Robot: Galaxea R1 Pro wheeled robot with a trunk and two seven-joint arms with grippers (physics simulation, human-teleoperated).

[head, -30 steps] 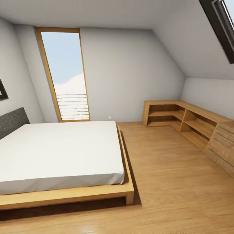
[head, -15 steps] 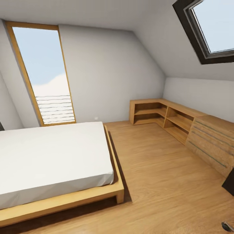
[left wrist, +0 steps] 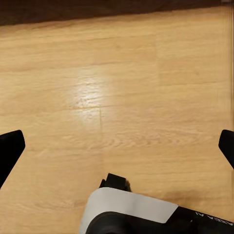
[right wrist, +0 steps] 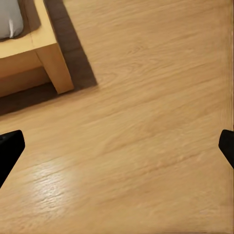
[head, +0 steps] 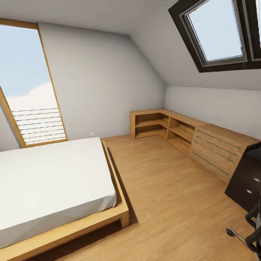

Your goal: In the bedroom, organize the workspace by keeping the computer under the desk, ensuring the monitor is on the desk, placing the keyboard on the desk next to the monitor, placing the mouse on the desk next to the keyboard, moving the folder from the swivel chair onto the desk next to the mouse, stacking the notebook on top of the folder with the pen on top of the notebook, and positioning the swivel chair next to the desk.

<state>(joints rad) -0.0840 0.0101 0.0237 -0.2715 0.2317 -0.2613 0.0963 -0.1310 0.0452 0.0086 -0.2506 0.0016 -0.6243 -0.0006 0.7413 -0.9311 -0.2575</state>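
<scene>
The desk's black drawer unit (head: 247, 183) with round silver knobs stands at the right edge of the head view. Just below it, part of the swivel chair (head: 250, 233) shows: a chrome leg, a caster and black frame. My left gripper (left wrist: 117, 151) is open, its two black fingertips far apart over bare wooden floor. My right gripper (right wrist: 117, 151) is open too, above the floor near the bed's corner. The computer, monitor, keyboard, mouse, folder, notebook and pen are out of view.
A low wooden bed (head: 54, 181) with a white mattress stands on the left; its corner post (right wrist: 53, 58) shows in the right wrist view. A corner shelf (head: 159, 125) and light wooden drawer chest (head: 217, 150) line the right wall. Wooden floor (head: 170, 195) lies between.
The whole head view has swung to the right: bed and tall window slid left, and the black drawer unit and the chair's base have come in at the right edge.
</scene>
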